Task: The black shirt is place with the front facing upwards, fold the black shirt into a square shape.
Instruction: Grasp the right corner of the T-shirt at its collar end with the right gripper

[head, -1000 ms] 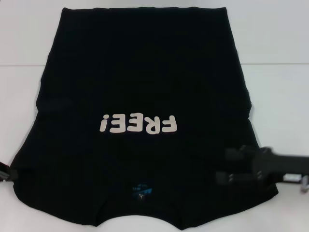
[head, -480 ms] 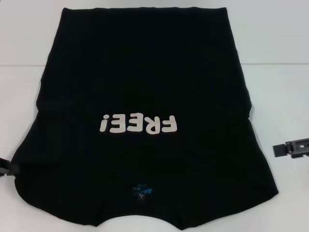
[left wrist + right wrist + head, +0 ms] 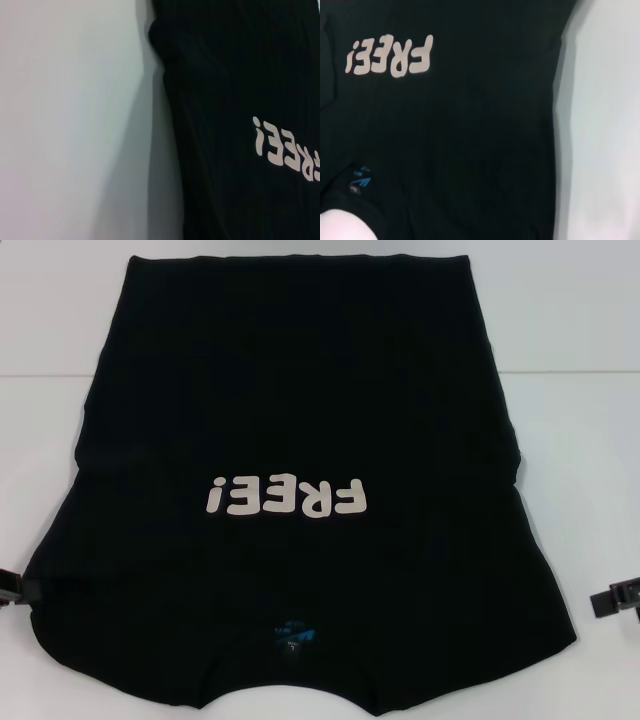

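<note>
- We see the black shirt (image 3: 300,440) spread flat, front up, covering most of the white tabletop (image 3: 580,390); collar toward the near edge, hem by the far edge.
- Its sleeves lie spread out, so the body reads as a tapering panel, narrower at the far hem & wider near the shoulders.
- "FREE!" print (image 3: 287,498) sits mid-chest, upside down from our head cam; cream letters, unwrinkled.
- Blue neck label (image 3: 291,636) shows just inside the collar, close to the near edge.
- Left gripper (image 3: 12,589) is only a dark sliver at the tabletop's left edge, right at the shirt's left shoulder corner; it's touching the cloth's edge, but we can't tell whether it's open or closed.
- Right gripper (image 3: 617,598) peeks in at the right edge, clear of the shirt w/ bare tabletop between; we can't tell its state either.
- Left wrist cam: shirt's left side edge against white tabletop, part of the print visible.
- Right wrist cam: the print, neck label & the shirt's right side edge, w/ tabletop beyond it.
</note>
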### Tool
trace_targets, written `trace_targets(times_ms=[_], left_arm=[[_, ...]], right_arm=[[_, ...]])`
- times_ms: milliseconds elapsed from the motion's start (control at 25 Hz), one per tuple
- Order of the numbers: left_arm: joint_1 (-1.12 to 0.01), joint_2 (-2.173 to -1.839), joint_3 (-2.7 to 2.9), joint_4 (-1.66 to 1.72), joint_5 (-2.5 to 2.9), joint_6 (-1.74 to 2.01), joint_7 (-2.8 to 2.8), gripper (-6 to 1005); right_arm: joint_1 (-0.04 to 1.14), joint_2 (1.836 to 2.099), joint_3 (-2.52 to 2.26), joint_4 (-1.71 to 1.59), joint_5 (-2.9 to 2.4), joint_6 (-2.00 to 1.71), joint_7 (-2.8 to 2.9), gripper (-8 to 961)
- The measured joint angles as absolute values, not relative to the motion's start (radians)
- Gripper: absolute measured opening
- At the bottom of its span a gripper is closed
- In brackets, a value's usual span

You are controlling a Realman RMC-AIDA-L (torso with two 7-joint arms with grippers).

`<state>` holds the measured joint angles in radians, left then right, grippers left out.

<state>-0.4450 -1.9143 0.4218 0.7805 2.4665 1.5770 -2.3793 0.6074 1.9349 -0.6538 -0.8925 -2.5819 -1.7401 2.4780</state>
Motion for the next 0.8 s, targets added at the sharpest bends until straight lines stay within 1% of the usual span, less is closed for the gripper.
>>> trace_targets(times_ms=[120,800], left_arm=[[-0.447,-1.914,0.422,0.776,2.466,1.577,-2.372,9],[-0.443,-1.917,0.422,0.773,2.455,1.579,-2.369,10]], right_arm=[[0.616,1.935,-0.659,-0.850,-2.578,-1.721,2.471,877],[0.656,1.961,-0.683,-0.712,-2.580,-1.616,2.420,867]])
